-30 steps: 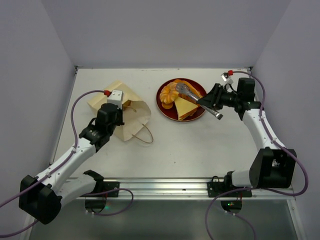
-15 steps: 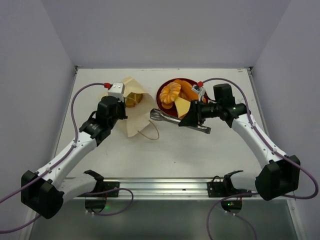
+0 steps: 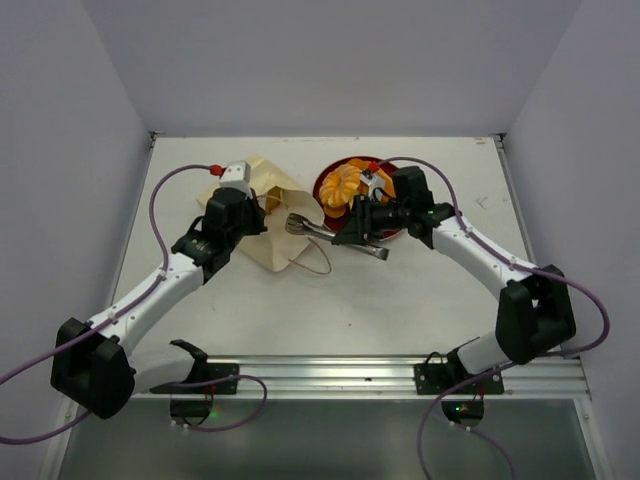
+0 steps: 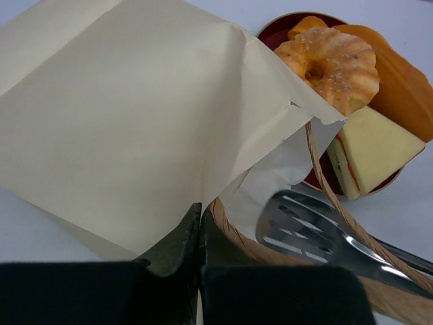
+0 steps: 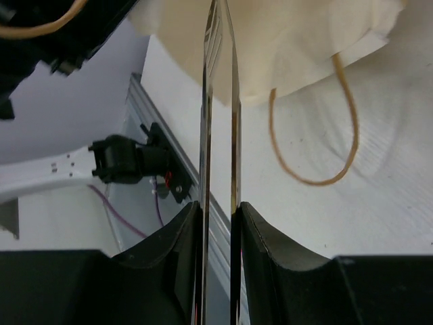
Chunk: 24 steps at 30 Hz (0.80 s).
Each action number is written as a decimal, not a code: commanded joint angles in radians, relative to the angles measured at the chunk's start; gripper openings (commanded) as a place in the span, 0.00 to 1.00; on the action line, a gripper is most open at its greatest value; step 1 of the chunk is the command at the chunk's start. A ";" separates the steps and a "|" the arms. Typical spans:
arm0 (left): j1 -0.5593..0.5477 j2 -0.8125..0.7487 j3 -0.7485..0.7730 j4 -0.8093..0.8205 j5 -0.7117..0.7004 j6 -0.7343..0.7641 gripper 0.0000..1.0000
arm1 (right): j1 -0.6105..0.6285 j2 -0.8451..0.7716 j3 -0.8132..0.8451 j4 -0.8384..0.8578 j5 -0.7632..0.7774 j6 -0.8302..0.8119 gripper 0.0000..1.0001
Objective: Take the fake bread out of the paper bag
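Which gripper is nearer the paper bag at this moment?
Left. The left gripper is pinched onto the paper bag at its open end. The right gripper sits back beside the red plate; only the tongs it holds reach the bag's mouth.

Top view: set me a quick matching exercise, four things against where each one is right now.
Things:
1 paper bag
2 tongs
3 ridged bun
4 cord handle

States:
A held by the right gripper
B on the red plate
C pinched by the left gripper
D looped on the table

Pairs: 1-C, 2-A, 3-B, 4-D.
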 commanded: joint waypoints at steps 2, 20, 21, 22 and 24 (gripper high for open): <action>0.007 -0.020 -0.025 0.115 0.011 -0.128 0.00 | 0.044 0.088 -0.011 0.278 0.164 0.272 0.33; 0.007 -0.054 -0.131 0.216 0.027 -0.165 0.00 | 0.119 0.352 -0.009 0.609 0.297 0.642 0.47; 0.007 -0.052 -0.133 0.219 0.034 -0.168 0.00 | 0.119 0.353 -0.011 0.623 0.302 0.646 0.47; 0.007 -0.051 -0.136 0.221 0.035 -0.174 0.00 | 0.119 0.355 -0.014 0.629 0.302 0.658 0.47; 0.008 -0.049 -0.141 0.227 0.043 -0.179 0.00 | 0.119 0.369 -0.006 0.628 0.303 0.662 0.47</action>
